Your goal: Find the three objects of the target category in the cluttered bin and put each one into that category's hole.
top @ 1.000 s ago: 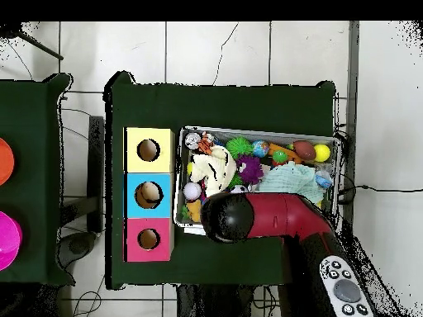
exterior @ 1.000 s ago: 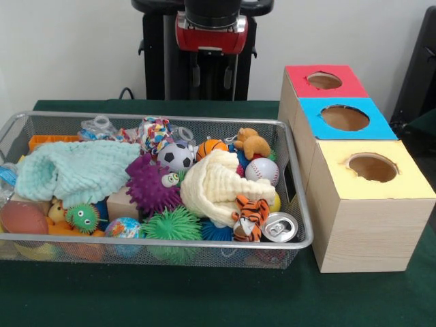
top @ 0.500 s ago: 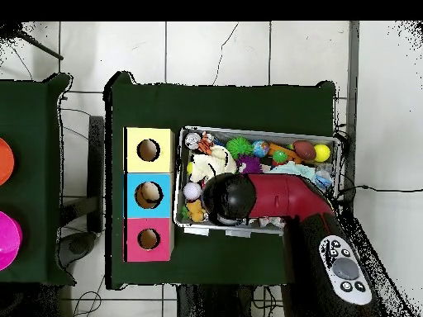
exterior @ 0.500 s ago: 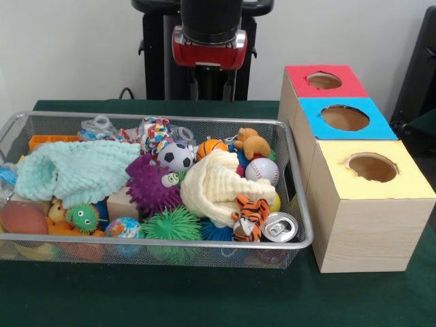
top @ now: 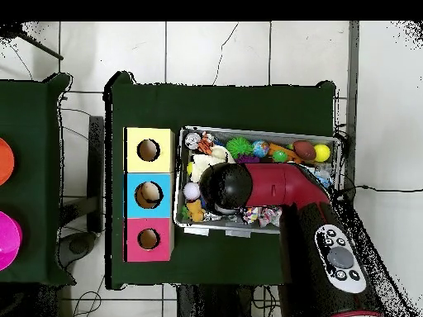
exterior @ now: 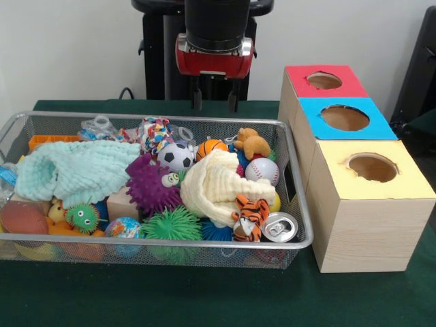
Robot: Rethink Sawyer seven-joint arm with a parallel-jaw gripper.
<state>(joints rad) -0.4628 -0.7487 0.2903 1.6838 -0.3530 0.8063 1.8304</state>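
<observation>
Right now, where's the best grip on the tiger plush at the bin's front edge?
Take the tiger plush around its head and upper body, coming straight down. It sits upright, leaning on the cream cloth, with the can close beside it, so side access looks tight. The gripper hangs open above the bin's far wall.

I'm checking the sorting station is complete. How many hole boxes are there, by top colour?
Red box: 1
Blue box: 1
Yellow box: 1
Total: 3
</observation>
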